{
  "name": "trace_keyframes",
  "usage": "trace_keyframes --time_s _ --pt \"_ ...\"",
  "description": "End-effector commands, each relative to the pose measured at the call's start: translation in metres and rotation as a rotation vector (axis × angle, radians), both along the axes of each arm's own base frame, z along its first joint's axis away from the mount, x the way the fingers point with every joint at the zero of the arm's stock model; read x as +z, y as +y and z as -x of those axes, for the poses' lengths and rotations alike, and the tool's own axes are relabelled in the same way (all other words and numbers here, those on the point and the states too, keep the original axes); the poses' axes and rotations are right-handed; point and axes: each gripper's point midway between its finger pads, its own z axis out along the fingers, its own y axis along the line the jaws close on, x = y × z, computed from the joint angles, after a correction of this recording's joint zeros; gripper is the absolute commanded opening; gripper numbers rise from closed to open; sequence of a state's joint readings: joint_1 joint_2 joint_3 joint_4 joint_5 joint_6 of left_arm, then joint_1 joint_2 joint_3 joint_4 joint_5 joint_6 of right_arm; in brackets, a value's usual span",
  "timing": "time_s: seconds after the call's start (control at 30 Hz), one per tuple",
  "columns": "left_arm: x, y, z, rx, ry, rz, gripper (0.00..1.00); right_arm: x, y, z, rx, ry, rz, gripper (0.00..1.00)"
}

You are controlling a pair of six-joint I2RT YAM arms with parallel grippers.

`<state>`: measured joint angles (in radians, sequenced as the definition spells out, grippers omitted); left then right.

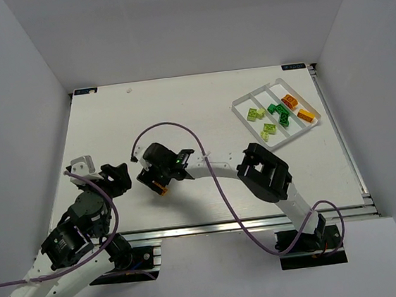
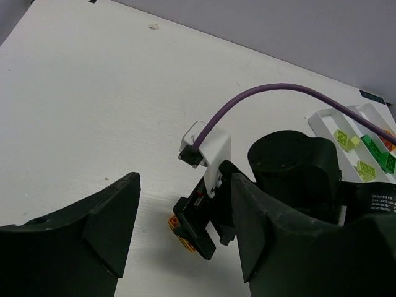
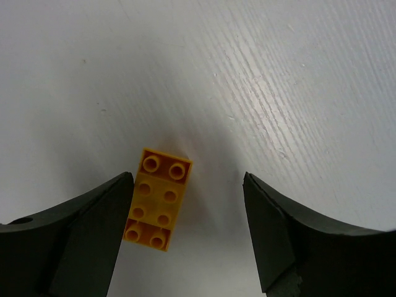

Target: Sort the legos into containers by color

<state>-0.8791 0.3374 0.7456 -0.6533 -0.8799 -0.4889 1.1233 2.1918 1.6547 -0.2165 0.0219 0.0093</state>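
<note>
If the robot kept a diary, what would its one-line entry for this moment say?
right jaws: open around orange brick on table | left jaws: open, empty | tray: holds other bricks

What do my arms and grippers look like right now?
The left arm and right arm have white links and bulky black joints, each with a purple cable. A small green light glows near the right wrist. The left gripper and right gripper have matte black, wedge-shaped fingers.
</note>
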Motion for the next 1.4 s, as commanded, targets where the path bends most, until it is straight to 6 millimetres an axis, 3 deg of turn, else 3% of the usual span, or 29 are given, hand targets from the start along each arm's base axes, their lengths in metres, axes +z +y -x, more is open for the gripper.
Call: trace_keyframes --time_s 0.0,0.2,0.3,0.33,0.4,0.43,0.47,0.53,0.57,0.6,0.67,0.7,0.77,0.8,0.83,0.87,0.9,0.97,1.0,1.03,1.07,1.1,1.23,1.3,1.37 --pt "0.008 -0.002 0.001 -0.021 -0.017 0.009 0.7 -0.003 -0.003 -0.01 -0.029 -0.097 0.051 0.77" --pt "0.008 -0.003 0.001 -0.025 -0.016 0.01 0.7 -0.021 -0.015 0.011 0.03 -0.061 0.098 0.68" --pt "0.008 -0.003 0.001 -0.025 -0.016 0.01 0.7 -0.026 -0.022 0.016 0.052 -0.048 0.113 0.5" --pt "0.007 -0.002 0.001 -0.024 -0.015 0.008 0.7 -0.026 -0.026 0.016 0.052 -0.043 0.118 0.38" --pt "0.008 -0.003 0.001 -0.025 -0.015 0.01 0.7 -0.017 -0.032 0.012 0.042 -0.043 0.108 0.26" --pt "0.007 -0.002 0.001 -0.024 -0.014 0.009 0.7 -0.019 -0.04 0.015 0.048 -0.034 0.118 0.1" --pt "0.007 -0.003 0.001 -0.023 -0.011 0.007 0.7 0.003 -0.045 0.003 0.029 -0.05 0.078 0.03" --pt "0.007 -0.003 0.001 -0.025 -0.013 0.011 0.7 0.015 -0.064 -0.014 0.008 -0.094 0.065 0.0" --pt "0.008 -0.002 0.002 -0.023 -0.015 0.013 0.7 0.044 -0.07 -0.025 -0.013 -0.143 0.021 0.0" --pt "0.008 -0.003 0.002 -0.028 -0.018 0.015 0.7 0.054 -0.094 -0.059 -0.085 -0.165 0.013 0.0" --pt "0.009 -0.004 0.002 -0.036 -0.022 0.015 0.69 0.079 -0.121 -0.08 -0.13 -0.196 -0.014 0.0" --pt "0.008 -0.006 0.002 -0.049 -0.021 0.016 0.69 0.085 -0.165 -0.123 -0.247 -0.202 -0.003 0.0" --pt "0.008 -0.01 0.001 -0.063 -0.023 0.013 0.69 0.097 -0.203 -0.143 -0.314 -0.211 0.013 0.0" --pt "0.008 -0.013 0.002 -0.082 -0.021 0.008 0.68 0.1 -0.258 -0.177 -0.426 -0.224 0.034 0.0" --pt "0.008 -0.015 0.001 -0.092 -0.02 0.002 0.68 0.103 -0.277 -0.184 -0.466 -0.226 0.03 0.0" --pt "0.007 -0.018 0.0 -0.1 -0.017 -0.007 0.68 0.112 -0.312 -0.2 -0.517 -0.259 0.021 0.0" --pt "0.006 -0.021 0.0 -0.111 -0.012 -0.011 0.68 0.109 -0.329 -0.203 -0.538 -0.267 0.03 0.0" --pt "0.005 -0.026 -0.001 -0.132 -0.006 -0.021 0.68 0.11 -0.394 -0.225 -0.665 -0.286 0.055 0.0" --pt "0.004 -0.028 -0.002 -0.14 -0.003 -0.027 0.68 0.116 -0.408 -0.232 -0.695 -0.297 0.057 0.0" --pt "0.004 -0.029 -0.002 -0.145 -0.002 -0.029 0.68 0.108 -0.449 -0.243 -0.778 -0.28 0.082 0.0" --pt "0.003 -0.032 -0.002 -0.158 -0.001 -0.034 0.68 0.106 -0.46 -0.246 -0.801 -0.265 0.092 0.0" --pt "0.001 -0.034 -0.003 -0.164 0.006 -0.041 0.68 0.116 -0.47 -0.256 -0.827 -0.279 0.084 0.0" --pt "0.0 -0.037 -0.004 -0.177 0.013 -0.05 0.68 0.097 -0.535 -0.277 -0.953 -0.221 0.128 0.0" --pt "0.0 -0.038 -0.004 -0.18 0.011 -0.05 0.69 0.089 -0.554 -0.278 -0.982 -0.191 0.149 0.0" --pt "0.0 -0.039 -0.004 -0.182 0.01 -0.05 0.69 0.082 -0.56 -0.287 -0.979 -0.168 0.136 0.0"
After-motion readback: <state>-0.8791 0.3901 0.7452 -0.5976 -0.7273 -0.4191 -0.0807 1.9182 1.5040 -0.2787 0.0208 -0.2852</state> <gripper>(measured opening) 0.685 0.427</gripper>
